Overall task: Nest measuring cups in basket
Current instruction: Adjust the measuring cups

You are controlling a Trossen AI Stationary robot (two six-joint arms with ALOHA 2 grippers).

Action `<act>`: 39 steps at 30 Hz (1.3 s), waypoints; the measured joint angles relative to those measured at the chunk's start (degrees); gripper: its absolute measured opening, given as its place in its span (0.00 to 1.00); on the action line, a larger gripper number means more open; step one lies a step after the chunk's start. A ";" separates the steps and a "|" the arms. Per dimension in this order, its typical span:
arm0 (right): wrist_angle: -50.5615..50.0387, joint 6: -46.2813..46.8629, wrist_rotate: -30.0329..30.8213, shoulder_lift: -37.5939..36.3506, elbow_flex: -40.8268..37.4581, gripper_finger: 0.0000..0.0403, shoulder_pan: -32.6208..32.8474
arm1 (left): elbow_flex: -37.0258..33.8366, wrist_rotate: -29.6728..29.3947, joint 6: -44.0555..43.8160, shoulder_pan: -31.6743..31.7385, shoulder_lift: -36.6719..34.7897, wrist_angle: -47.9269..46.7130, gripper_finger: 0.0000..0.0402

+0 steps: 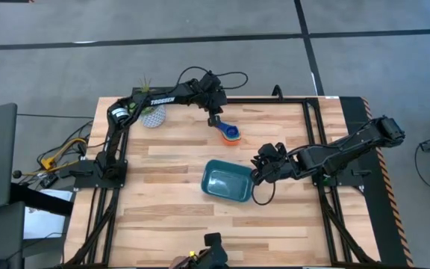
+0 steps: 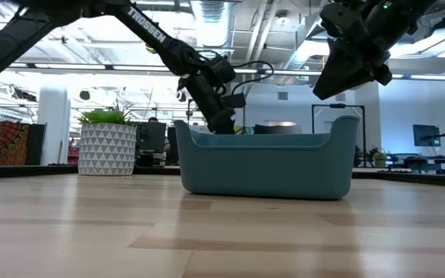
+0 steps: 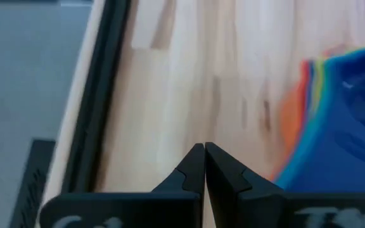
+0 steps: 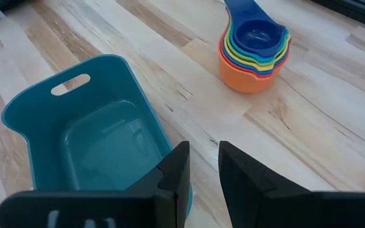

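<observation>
The measuring cups point(image 1: 231, 134) stand nested in one stack on the table, the orange one outermost and a dark blue one on top point(image 4: 253, 38). The stack is beyond the teal basket point(image 1: 209, 168), which holds nothing point(image 4: 100, 145). My left gripper point(image 1: 215, 119) hovers shut just to the far-left of the stack, with nothing between its fingers point(image 3: 204, 152); the cups point(image 3: 334, 126) show off to one side of it. My right gripper point(image 1: 258, 173) hangs open above the basket's right end point(image 2: 327, 91), holding nothing point(image 4: 203, 155).
A white patterned pot with a green plant point(image 1: 153, 116) stands at the far left of the table, behind my left arm. Black frame rails point(image 1: 308, 127) run along the table's far and right sides. Bare wood lies in front of the basket point(image 2: 265, 166).
</observation>
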 joint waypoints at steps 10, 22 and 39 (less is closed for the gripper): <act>0.52 -0.02 0.07 -0.02 -0.01 0.27 1.55 | -0.46 0.13 1.07 -0.16 1.60 -0.73 0.00; 0.61 -0.23 0.20 -0.02 -0.01 0.27 1.43 | -0.46 1.31 2.57 -1.04 1.47 -10.19 0.00; 0.00 -0.64 0.14 -0.02 0.00 0.27 1.49 | -0.46 1.07 3.54 -2.46 -2.41 -18.00 0.00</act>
